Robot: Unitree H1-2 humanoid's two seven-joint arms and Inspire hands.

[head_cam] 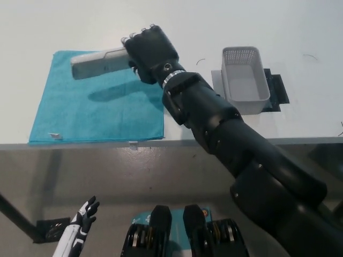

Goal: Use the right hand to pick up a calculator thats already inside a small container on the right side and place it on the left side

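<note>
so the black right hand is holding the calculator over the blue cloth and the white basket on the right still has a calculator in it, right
Not quite. The head view shows the white basket holds nothing. The rest stands: the black right hand holds the calculator above the blue cloth. The white left hand rests low at the left.
</note>
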